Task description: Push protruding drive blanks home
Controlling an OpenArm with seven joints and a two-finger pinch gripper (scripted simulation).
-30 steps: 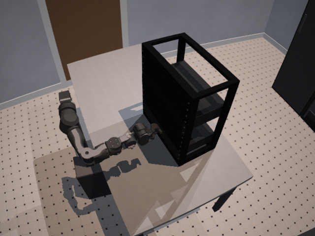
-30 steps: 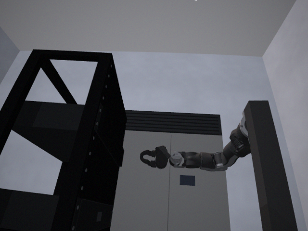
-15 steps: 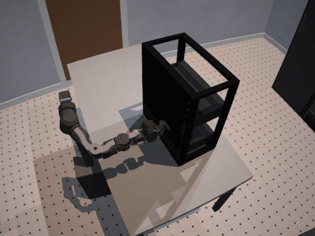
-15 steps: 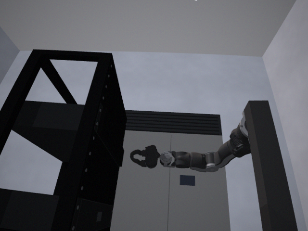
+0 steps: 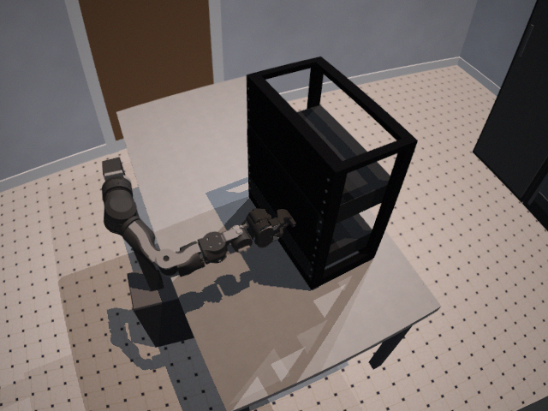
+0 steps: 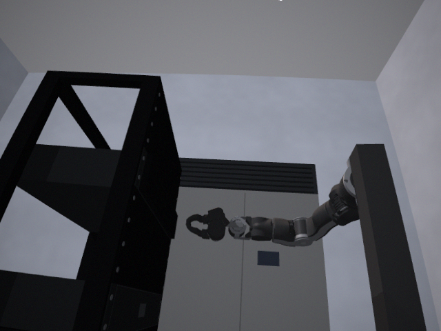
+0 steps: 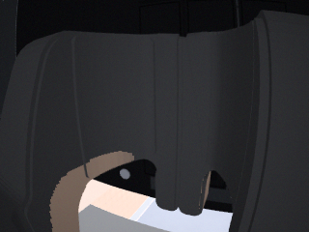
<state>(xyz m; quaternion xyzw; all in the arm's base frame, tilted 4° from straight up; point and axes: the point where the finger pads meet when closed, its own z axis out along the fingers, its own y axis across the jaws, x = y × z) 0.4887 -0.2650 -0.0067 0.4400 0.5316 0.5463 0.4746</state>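
Note:
The black rack (image 5: 327,168) stands on the table, its dark front face turned toward my arm. I cannot tell which blank stands out. My gripper (image 5: 289,219) is shut and empty, its tips pointing at the lower part of the chassis front. In the exterior view the gripper (image 6: 187,223) is a short gap away from the front face, not touching. In the wrist view the closed fingertips (image 7: 182,207) fill the middle.
The grey table (image 5: 265,287) carries the rack, with its edge near the arm's base (image 5: 145,282). A dark cabinet (image 5: 517,110) stands at the far right of the room and a brown door (image 5: 145,48) at the back.

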